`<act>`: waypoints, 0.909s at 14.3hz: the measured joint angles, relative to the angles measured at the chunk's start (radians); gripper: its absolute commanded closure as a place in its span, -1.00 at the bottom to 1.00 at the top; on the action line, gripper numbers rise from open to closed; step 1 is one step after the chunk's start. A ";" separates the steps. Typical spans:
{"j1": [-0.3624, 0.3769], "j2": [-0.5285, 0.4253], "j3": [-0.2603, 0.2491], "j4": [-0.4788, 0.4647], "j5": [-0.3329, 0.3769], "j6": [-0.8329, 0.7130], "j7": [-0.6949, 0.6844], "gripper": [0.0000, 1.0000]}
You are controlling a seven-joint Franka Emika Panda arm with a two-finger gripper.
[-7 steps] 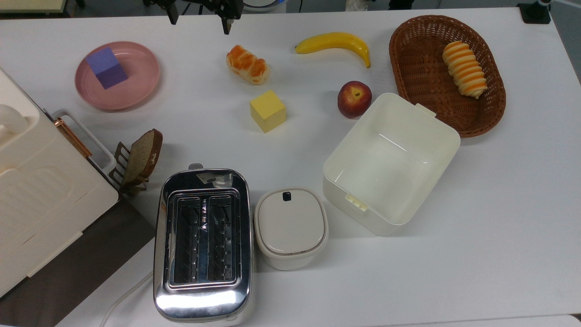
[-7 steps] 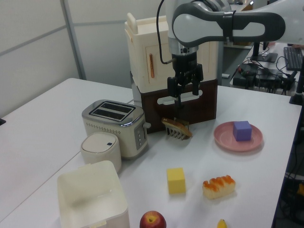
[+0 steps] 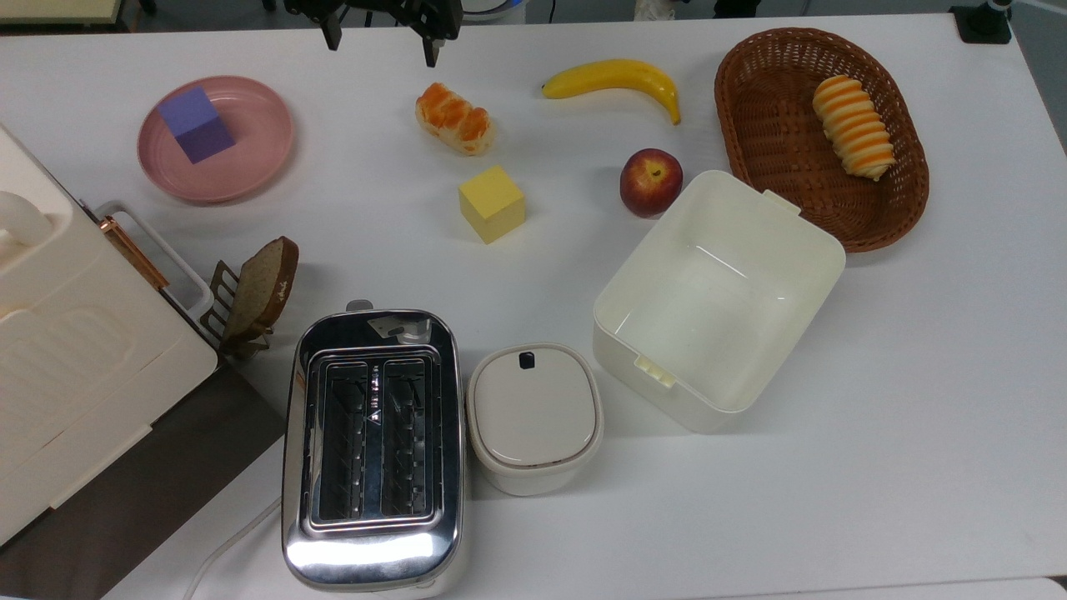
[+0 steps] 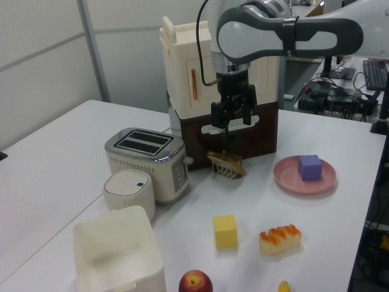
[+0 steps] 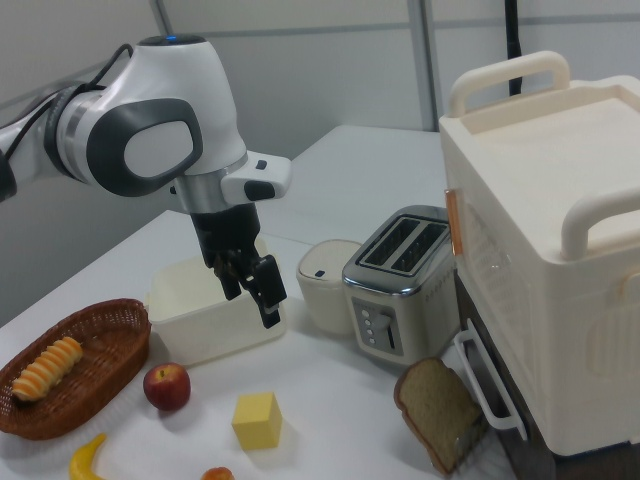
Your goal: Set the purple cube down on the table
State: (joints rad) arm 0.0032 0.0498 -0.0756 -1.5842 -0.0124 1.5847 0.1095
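Note:
The purple cube (image 3: 197, 125) sits on the round pink plate (image 3: 254, 171) at the top view's upper left. It appears again as the purple cube (image 4: 310, 167) on the pink plate (image 4: 287, 178) at the left view's right. My gripper (image 3: 382, 43) hangs open and empty above the far edge of the white table (image 3: 917, 375), to the right of the plate in the top view. In the left view the gripper (image 4: 233, 120) hovers high over the bread rack, left of the cube. The gripper (image 5: 252, 295) points downward in the right view.
A yellow cube (image 3: 492, 203), a glazed pastry (image 3: 454, 117), a banana (image 3: 615, 77) and an apple (image 3: 651, 182) lie mid-table. A wicker basket (image 3: 750, 125), an open white bin (image 3: 642, 333), a toaster (image 3: 373, 446), a lidded pot (image 3: 533, 414), a bread slice (image 3: 262, 283) and a cream appliance (image 3: 75, 358) stand around.
The gripper has shifted a little to the top view's right, which is slightly down in the left view. It stays open. Nothing on the table has moved.

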 measured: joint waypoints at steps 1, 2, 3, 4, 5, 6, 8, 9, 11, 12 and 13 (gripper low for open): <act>0.000 0.000 0.000 0.000 0.000 0.000 0.000 -1.00; 0.000 0.001 0.000 0.000 -0.001 0.000 0.000 -1.00; 0.000 0.001 0.000 0.000 -0.001 0.000 0.000 -1.00; 0.000 0.001 0.000 0.000 -0.003 0.000 0.000 -1.00; 0.001 0.002 0.000 0.000 -0.005 0.000 0.000 -1.00; 0.003 0.003 0.001 0.000 -0.006 0.000 0.000 -1.00; 0.016 0.005 0.002 -0.002 -0.007 0.000 0.000 -1.00; 0.025 0.009 0.002 -0.003 -0.009 0.000 0.000 -1.00; 0.029 0.017 0.002 -0.003 -0.013 0.000 0.000 -1.00; 0.029 0.019 0.002 -0.003 -0.016 -0.003 0.000 -1.00; 0.029 0.019 0.002 -0.004 -0.024 -0.006 -0.006 -1.00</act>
State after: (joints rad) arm 0.0319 0.0689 -0.0734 -1.5878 -0.0365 1.5791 0.1039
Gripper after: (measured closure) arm 0.000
